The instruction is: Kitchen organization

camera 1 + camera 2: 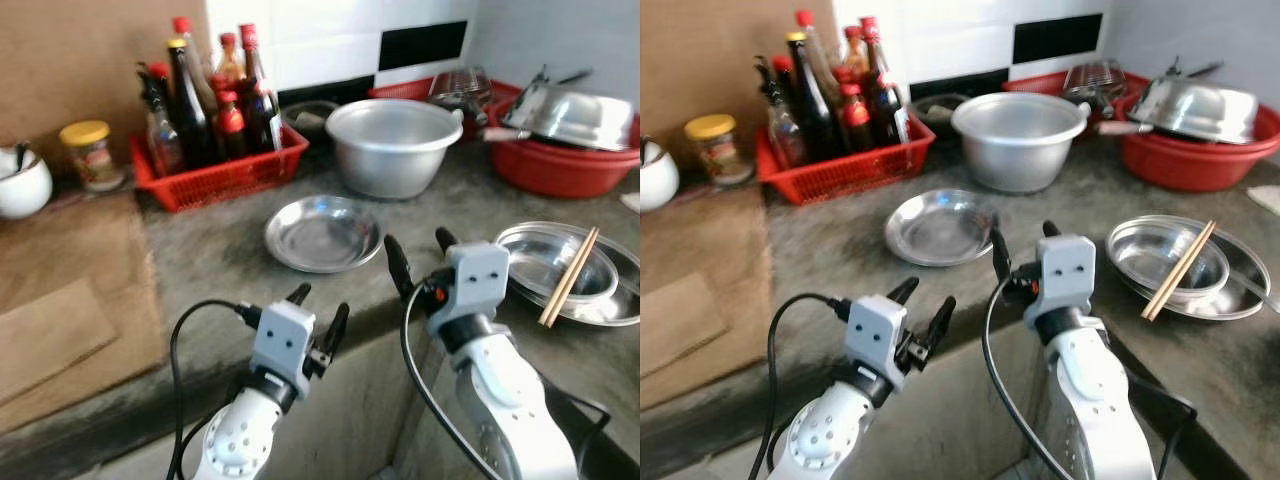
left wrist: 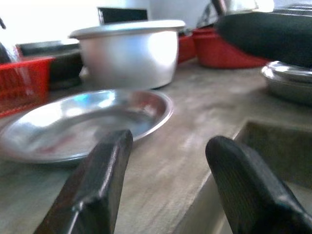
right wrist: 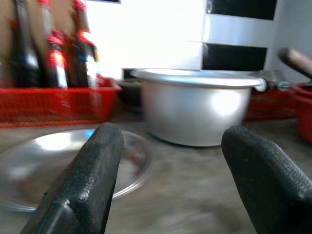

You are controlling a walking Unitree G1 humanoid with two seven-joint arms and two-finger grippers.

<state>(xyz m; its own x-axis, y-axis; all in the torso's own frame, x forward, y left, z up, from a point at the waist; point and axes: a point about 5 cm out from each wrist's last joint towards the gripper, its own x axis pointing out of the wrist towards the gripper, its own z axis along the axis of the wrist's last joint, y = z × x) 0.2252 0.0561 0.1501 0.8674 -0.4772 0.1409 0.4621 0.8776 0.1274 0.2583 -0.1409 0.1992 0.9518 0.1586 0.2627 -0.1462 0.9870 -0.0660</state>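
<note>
A Unitree G1 is facing a grey stone kitchen counter (image 1: 230,250) with both arms raised and nothing in hand. The right gripper (image 1: 424,256), fingers spread wide, is hovering at the counter's front edge just beside a shallow steel plate (image 1: 323,233), apparently lining up to take it. The left gripper (image 1: 316,318), also spread wide, is waiting lower, off the front edge.

The plate is lying alone mid-counter, apart from other steelware, which makes it the likely piece to be put away. Behind it, a large aluminium pot (image 1: 392,145) is standing upright. Sauce bottles (image 1: 210,105) are standing corralled in a red plastic basket (image 1: 225,172) against the wall, seemingly already sorted. To the right, chopsticks (image 1: 569,277) are resting across a steel dish (image 1: 560,268), and a steel lid (image 1: 575,115) is sitting in a red basin (image 1: 560,160).

The head cameras are giving the whole layout, including a yellow-lidded jar (image 1: 90,153) and a white teapot (image 1: 22,180) at far left. The right wrist view is adding the low approach line, with plate rim and pot framed between its fingers (image 3: 87,180).
</note>
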